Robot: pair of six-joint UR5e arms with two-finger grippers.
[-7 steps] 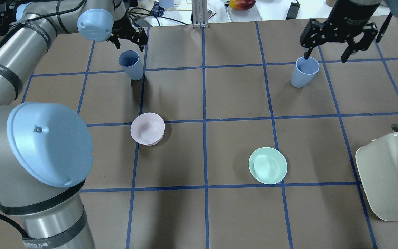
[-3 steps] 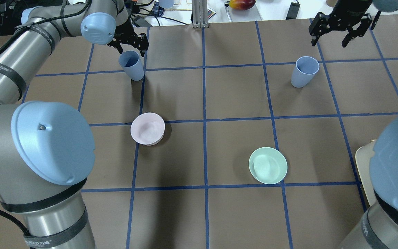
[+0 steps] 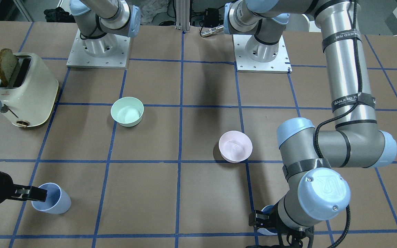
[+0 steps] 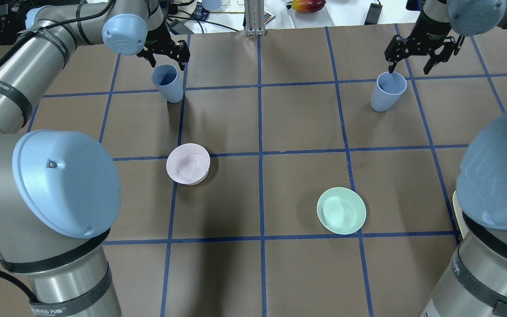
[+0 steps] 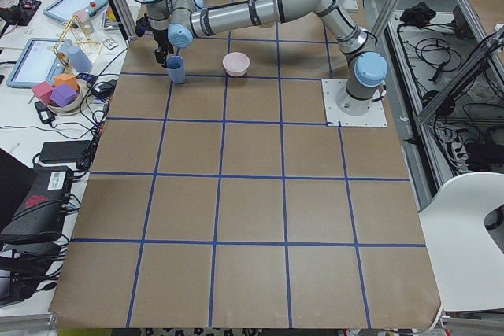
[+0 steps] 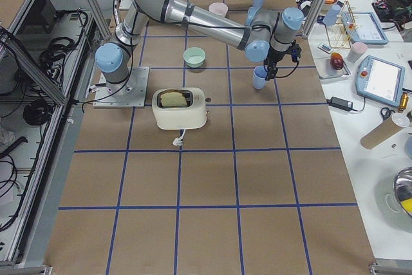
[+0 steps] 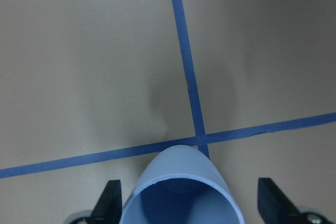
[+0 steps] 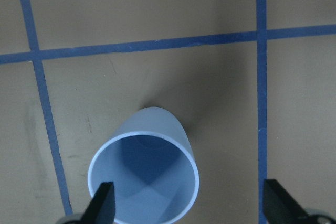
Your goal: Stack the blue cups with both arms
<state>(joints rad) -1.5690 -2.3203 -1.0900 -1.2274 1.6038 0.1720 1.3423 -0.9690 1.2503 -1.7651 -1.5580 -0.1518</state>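
Two blue cups stand upright on the brown table. The left cup [image 4: 167, 83] sits at the far left. My left gripper [image 4: 167, 61] is open just above and behind its rim. In the left wrist view its fingertips flank the cup [image 7: 178, 192] on both sides. The right cup [image 4: 386, 91] sits at the far right. My right gripper [image 4: 408, 67] is open over its far rim. In the right wrist view one fingertip [image 8: 102, 203] overlaps the edge of the cup [image 8: 147, 177], and the other stands well clear. In the front-facing view my left arm hides most of the left cup.
A pale pink bowl [image 4: 188, 164] and a mint-green bowl [image 4: 341, 210] sit mid-table between the cups. A cream toaster [image 3: 22, 89] holding toast stands on the robot's right side. My right arm's elbow [image 4: 495, 176] covers it in the overhead view.
My right gripper drew away from the right cup, then came back down to its far rim. Its elbow swung into the overhead view. My left gripper settled closer over the left cup.
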